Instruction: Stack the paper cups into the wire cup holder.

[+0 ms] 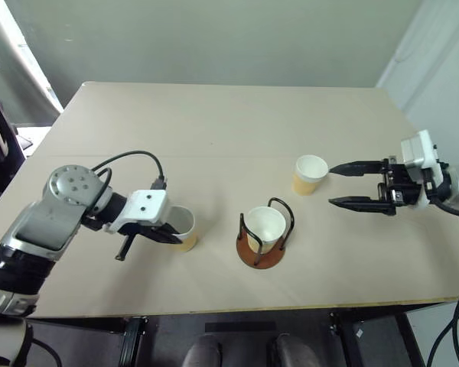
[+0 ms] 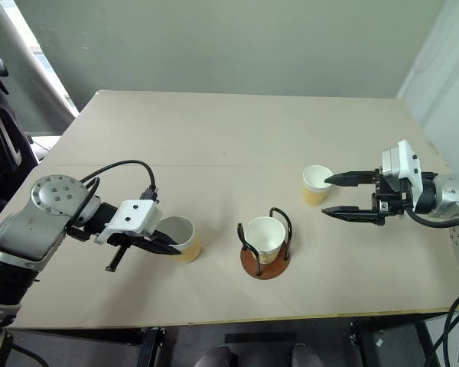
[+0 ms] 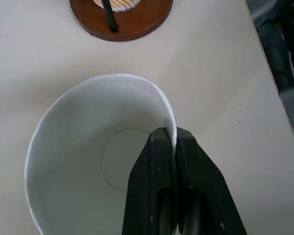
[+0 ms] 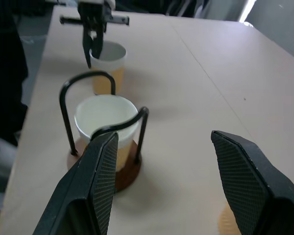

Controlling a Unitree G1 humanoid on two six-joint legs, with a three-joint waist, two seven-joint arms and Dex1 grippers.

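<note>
Your left end effector (image 3: 175, 139) is pinched closed on the rim of the near-left paper cup (image 1: 182, 228) — lift it straight, then lower it into the cup (image 1: 265, 226) already sitting in the wire cup holder (image 1: 262, 243) at the near centre. The right end effector (image 1: 346, 185) stands open and empty beside the farther right cup (image 1: 310, 173). On the counter (image 1: 214, 122): three cups, one holder.

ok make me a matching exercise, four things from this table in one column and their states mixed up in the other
Things:
1. left end effector
2. right end effector
3. wire cup holder
4. paper cup near the right arm

States:
A. standing loose on the table, not gripped
B. open, fingers spread apart
C. holding one cup upright inside its loops
D. shut on the rim of a paper cup

Pairs: 1-D, 2-B, 3-C, 4-A
</note>
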